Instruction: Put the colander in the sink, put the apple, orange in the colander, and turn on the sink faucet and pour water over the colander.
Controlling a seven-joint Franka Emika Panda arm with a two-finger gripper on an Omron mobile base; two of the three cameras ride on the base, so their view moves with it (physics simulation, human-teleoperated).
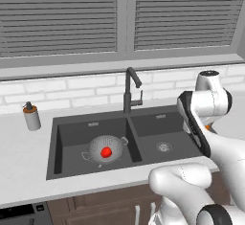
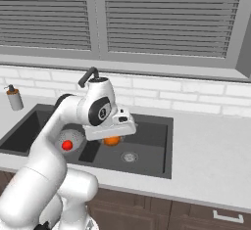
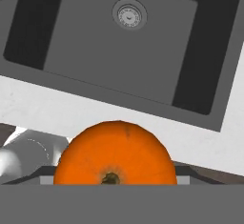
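The orange [image 3: 114, 154] sits between the jaws of my gripper [image 2: 112, 139], which is shut on it and holds it in the air above the sink [image 2: 157, 148]. It peeks out under the hand as an orange ball [image 2: 112, 141], with a sliver [image 1: 208, 128] showing beside the arm. The silvery colander [image 1: 106, 147] stands in the left basin with the red apple [image 1: 106, 152] inside it, left of the hand. In the right base view the colander [image 2: 73, 137] and apple [image 2: 67, 146] are partly behind my arm. The dark faucet [image 1: 129, 90] rises behind the divider, and no water runs from it.
The right basin [image 3: 119, 66] lies below the hand with its round drain [image 3: 129, 15]. A soap dispenser [image 1: 31, 116] stands on the white counter [image 1: 24, 171] at the far left. A brick backsplash and a window with blinds close the back.
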